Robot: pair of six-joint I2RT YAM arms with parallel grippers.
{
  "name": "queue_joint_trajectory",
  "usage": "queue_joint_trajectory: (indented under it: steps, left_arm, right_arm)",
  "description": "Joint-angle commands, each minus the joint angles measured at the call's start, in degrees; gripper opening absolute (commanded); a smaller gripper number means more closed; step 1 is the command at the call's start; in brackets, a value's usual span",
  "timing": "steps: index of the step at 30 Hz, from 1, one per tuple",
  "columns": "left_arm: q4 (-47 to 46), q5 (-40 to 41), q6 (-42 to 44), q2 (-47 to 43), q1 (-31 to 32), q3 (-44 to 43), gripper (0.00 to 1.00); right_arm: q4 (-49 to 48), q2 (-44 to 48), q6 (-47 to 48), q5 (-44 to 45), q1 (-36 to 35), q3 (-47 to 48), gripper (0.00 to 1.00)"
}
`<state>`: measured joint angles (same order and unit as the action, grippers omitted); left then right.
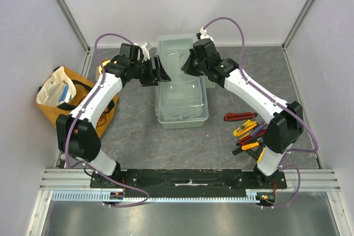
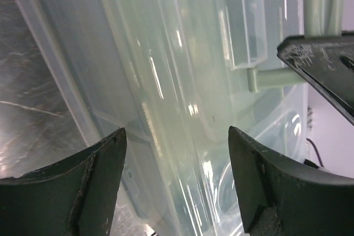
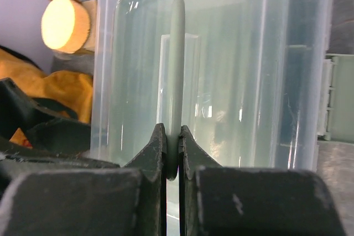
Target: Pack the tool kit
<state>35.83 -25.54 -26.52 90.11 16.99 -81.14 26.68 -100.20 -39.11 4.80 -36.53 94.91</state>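
Observation:
The pale sage-green toolbox [image 1: 182, 111] stands in the middle of the table, its translucent lid [image 1: 176, 48] swung toward the back. My right gripper [image 1: 186, 69] is shut on the box's thin green carry handle [image 3: 176, 53], which stands upright between its fingertips [image 3: 172, 132]. My left gripper [image 1: 159, 73] is open at the box's left wall; the translucent plastic [image 2: 177, 81] fills the gap between its jaws [image 2: 177, 139]. The handle [image 2: 271, 78] and a right finger [image 2: 323, 64] show there too. Small hand tools [image 1: 247, 134] with red, yellow, blue and black handles lie at the right.
A yellow-orange cloth bag [image 1: 66, 100] sits at the left wall and also shows in the right wrist view [image 3: 55, 89]. A round pale wooden-looking thing [image 3: 65, 23] lies behind it. Enclosure walls ring the table.

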Motion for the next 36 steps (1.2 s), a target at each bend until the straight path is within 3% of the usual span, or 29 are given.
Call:
queue_joint_trajectory:
  steps: [1, 6, 8, 16, 21, 27, 36]
  left_arm:
    - [-6.91, -10.23, -6.25, 2.26, 3.48, -0.24, 0.79]
    - [-7.89, -6.65, -8.37, 3.85, 4.19, -3.05, 0.81]
    - [-7.45, -0.08, -9.33, 1.93, 3.40, -4.10, 0.90]
    - [-7.53, 8.22, -11.79, -3.35, 1.73, -7.62, 0.92]
    - [-10.25, 7.44, -14.78, -2.40, 1.29, -9.99, 0.92]
    - [-10.70, 3.22, -19.17, 4.89, 1.20, -18.07, 0.91]
    - [-5.07, -0.83, -23.58, 13.34, 1.29, -25.91, 0.83]
  right_arm:
    - [-2.07, 0.27, 8.43, 6.53, -1.08, 5.10, 0.00]
    - [-1.98, 0.18, 12.39, 9.43, -1.70, 6.42, 0.00]
    - [-2.15, 0.27, 14.66, 11.19, -2.05, 7.82, 0.00]
    - [-2.94, 0.18, 19.07, 13.48, -3.19, 10.82, 0.00]
    - [-3.82, 0.01, 21.35, 14.36, -4.42, 11.17, 0.00]
    - [-4.26, -0.34, 25.84, 18.84, -7.49, 11.70, 0.00]
    - [-5.23, -1.75, 30.93, 25.69, -11.89, 12.14, 0.00]
